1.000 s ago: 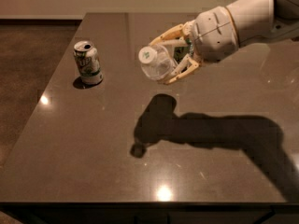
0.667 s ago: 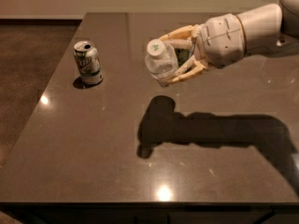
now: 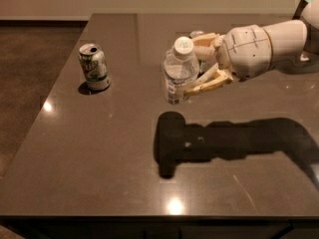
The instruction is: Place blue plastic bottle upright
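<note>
The blue plastic bottle point(image 3: 178, 71) is clear with a white screw cap and a pale label. It is held almost upright, cap up, in the air above the dark table point(image 3: 114, 153). My gripper point(image 3: 197, 66) reaches in from the right and is shut on the bottle's body, one cream finger point(image 3: 207, 81) in front and one behind. The bottle's base hangs above its shadow on the table's middle.
A green-and-white soda can point(image 3: 93, 67) stands upright at the table's left side. A second can is mostly hidden behind the gripper. The table's left edge drops to a brown floor point(image 3: 30, 68). The arm's shadow lies across the table's centre right.
The gripper has turned the bottle from tilted to nearly upright, cap now on top. The bottle and its shadow have shifted slightly to the right.
</note>
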Robot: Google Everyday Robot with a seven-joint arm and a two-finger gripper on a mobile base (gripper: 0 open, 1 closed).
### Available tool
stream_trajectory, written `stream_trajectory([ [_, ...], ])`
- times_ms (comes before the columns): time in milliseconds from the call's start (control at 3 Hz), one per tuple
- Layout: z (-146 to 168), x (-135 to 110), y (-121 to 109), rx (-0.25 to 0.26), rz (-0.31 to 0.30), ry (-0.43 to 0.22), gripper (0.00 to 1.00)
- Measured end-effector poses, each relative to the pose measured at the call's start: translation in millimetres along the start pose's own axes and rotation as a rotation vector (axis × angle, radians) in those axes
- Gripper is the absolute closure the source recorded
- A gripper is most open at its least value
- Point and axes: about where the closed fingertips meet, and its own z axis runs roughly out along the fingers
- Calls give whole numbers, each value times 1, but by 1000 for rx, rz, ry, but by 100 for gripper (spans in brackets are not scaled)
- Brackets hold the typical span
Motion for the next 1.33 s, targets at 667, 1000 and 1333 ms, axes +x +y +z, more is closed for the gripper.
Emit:
stream_trajectory([
  [667,2,8,-27,109,71,76,100],
  [1000,6,7,-41,175,106,96,100],
  [1333,9,6,-52,274,119,57,100],
])
